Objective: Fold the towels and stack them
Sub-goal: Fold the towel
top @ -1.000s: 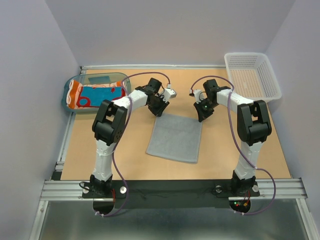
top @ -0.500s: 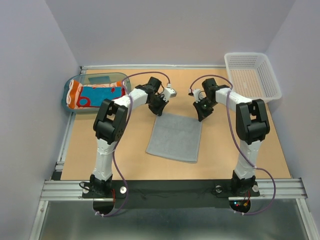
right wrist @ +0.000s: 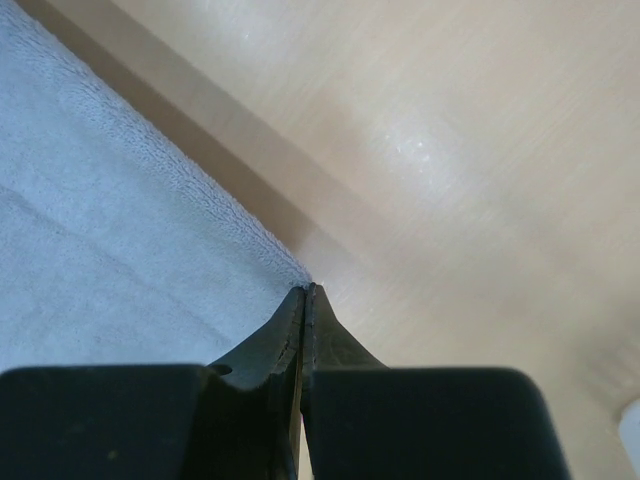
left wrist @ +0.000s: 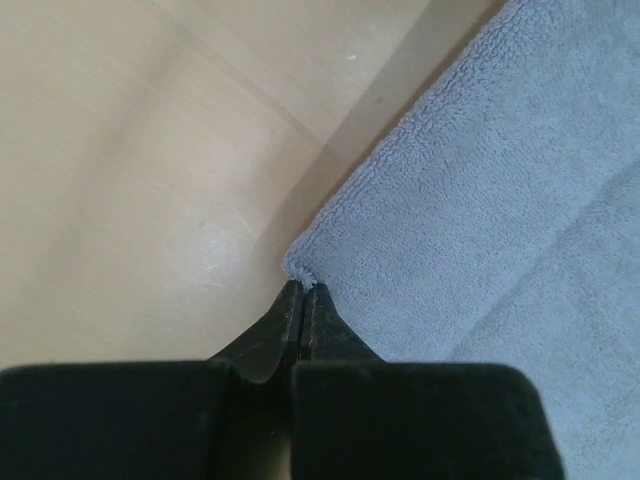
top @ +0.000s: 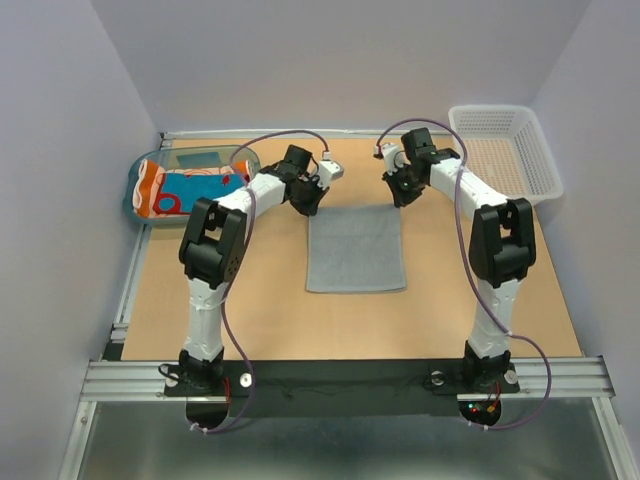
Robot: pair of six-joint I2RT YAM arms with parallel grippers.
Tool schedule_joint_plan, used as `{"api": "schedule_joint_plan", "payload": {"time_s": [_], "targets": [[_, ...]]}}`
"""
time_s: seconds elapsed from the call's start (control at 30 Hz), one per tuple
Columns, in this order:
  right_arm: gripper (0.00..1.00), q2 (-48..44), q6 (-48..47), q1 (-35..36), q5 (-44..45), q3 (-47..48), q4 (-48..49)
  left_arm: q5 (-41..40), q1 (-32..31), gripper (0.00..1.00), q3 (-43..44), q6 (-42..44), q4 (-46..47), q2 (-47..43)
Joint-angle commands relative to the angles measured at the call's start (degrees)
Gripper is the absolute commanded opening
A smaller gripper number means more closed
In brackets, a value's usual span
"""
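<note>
A light grey towel [top: 355, 250] lies flat in the middle of the table. My left gripper [top: 310, 203] is shut on its far left corner, which shows pinched at the tips in the left wrist view [left wrist: 300, 285]. My right gripper [top: 401, 197] is shut on its far right corner, seen in the right wrist view [right wrist: 305, 290]. The grey cloth fills the right of the left wrist view [left wrist: 500, 230] and the left of the right wrist view [right wrist: 110, 250]. Folded orange, red and teal-blue towels [top: 190, 190] lie in the tray at the far left.
A translucent teal tray [top: 205, 158] stands at the far left edge of the table. A white mesh basket [top: 503, 150] stands at the far right corner. Grey walls close in the table on three sides.
Both grippers have moved toward the far edge with the towel's corners. The grey towel, skewed before, now lies squared up and pulled further back.
</note>
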Motion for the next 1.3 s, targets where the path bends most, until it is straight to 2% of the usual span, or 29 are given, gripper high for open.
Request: {"api": "schedule_joint_plan", "payload": {"time_s": [0.0, 0.4, 0.77, 1.03, 1.27], "targets": [[0.0, -3.61, -0.89, 0.4, 3.23, 0.68, 1.63, -1.51, 0.38, 0.0, -2.46, -2.18, 5.44, -8.98], [0.0, -14.77, 2.28, 1.8, 0.6, -10.39, 3.75, 0.6, -0.32, 0.0, -18.01, -9.48, 10.89, -23.31], [0.0, -25.23, 7.55, 2.95, -5.55, -23.66, 2.26, -0.98, -5.42, 0.0, -32.95, -20.29, 11.77, -33.85], [0.0, -26.73, 12.56, 3.03, -6.61, -27.88, -1.09, -2.83, -6.38, 0.0, -38.67, -27.58, 10.28, -36.32], [0.0, -27.69, 16.78, 3.3, -11.52, -29.65, -2.14, -4.24, -6.74, 0.0, -40.26, -30.4, 9.14, -35.53]]}}
